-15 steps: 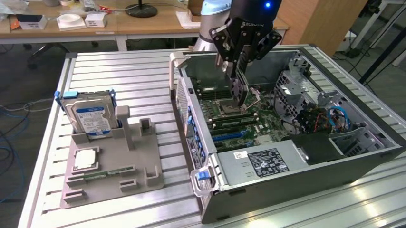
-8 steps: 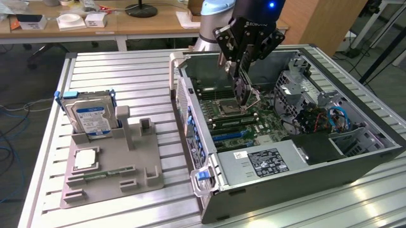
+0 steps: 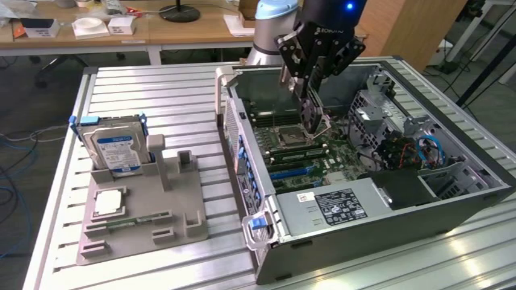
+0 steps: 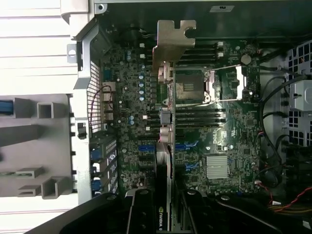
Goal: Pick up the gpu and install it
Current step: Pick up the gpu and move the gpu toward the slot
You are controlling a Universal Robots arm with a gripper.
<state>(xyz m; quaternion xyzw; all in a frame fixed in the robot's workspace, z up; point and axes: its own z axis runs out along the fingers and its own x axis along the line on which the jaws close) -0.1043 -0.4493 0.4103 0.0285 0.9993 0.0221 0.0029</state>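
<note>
gpu (image 4: 165,124) in jaws, over mobo (image 4: 234,139)

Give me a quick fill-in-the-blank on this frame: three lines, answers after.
1. The gripper is shut on the ____, which hangs edge-on above the open computer case.
2. The ____ with the blue-white label stands upright in the gray holder.
3. That holder lies to the exterior view's ____ of the case.
Missing words: graphics card; hard drive; left.
</note>
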